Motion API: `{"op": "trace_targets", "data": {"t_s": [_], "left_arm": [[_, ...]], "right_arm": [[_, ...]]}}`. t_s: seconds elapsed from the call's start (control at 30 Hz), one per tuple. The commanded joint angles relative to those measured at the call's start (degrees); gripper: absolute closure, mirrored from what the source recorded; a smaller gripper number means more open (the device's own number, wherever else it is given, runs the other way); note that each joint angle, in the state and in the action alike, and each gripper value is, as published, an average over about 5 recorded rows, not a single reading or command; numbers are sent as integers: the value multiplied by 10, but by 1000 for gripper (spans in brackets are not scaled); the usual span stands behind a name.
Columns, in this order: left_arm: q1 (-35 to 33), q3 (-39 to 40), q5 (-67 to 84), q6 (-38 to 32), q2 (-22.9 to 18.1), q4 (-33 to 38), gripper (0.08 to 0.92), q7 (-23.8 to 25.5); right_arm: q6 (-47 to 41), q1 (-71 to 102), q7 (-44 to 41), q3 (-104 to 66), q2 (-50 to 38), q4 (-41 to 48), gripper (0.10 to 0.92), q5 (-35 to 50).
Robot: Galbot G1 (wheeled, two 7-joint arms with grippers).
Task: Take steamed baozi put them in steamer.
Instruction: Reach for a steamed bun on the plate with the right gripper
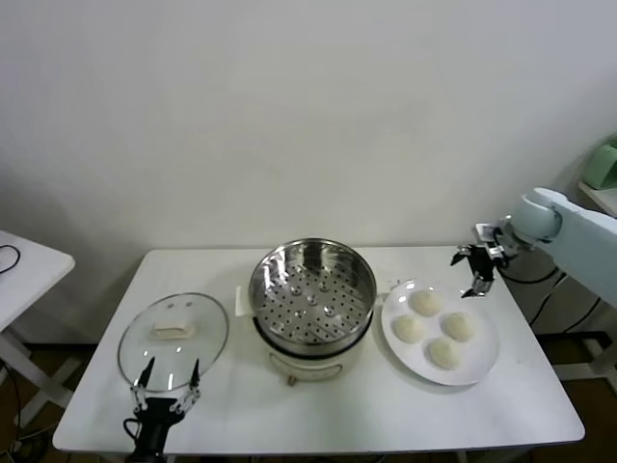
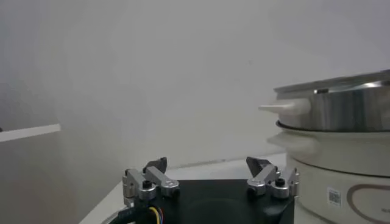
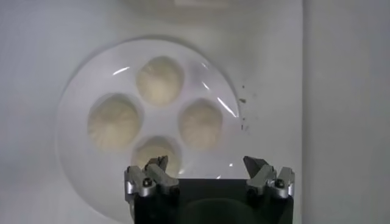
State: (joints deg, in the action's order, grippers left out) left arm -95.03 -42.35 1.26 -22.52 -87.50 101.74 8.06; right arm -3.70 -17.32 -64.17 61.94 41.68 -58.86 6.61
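Off-white buns (image 1: 435,328), four on the plate (image 1: 487,362) beside the steamer (image 1: 312,294), look soft and light. My right tool (image 1: 479,269) hovers wide above them; I judge a gentle pinch across a dome's sides best, and my left tool (image 1: 166,387) waits, spread, near the lid (image 1: 174,340).

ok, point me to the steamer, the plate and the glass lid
steamer (image 1: 313,289), head view, middle of its perforated tray
plate (image 1: 485,364), head view, bare near-right rim
glass lid (image 1: 174,332), head view, its handle at the centre
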Motion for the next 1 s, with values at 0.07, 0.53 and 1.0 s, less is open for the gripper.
{"op": "trace_targets", "data": {"t_s": [0.07, 0.53, 1.0], "left_arm": [[-2, -3, -14, -3, -1, -7, 177, 1], [-1, -6, -31, -11, -2, -18, 177, 0], [-4, -7, -35, -19, 0, -18, 177, -1]], "right_arm": [[20, 58, -30, -36, 94, 109, 203, -31], [42, 103, -16, -77, 138, 172, 203, -99], [61, 109, -1, -93, 153, 204, 203, -117]]}}
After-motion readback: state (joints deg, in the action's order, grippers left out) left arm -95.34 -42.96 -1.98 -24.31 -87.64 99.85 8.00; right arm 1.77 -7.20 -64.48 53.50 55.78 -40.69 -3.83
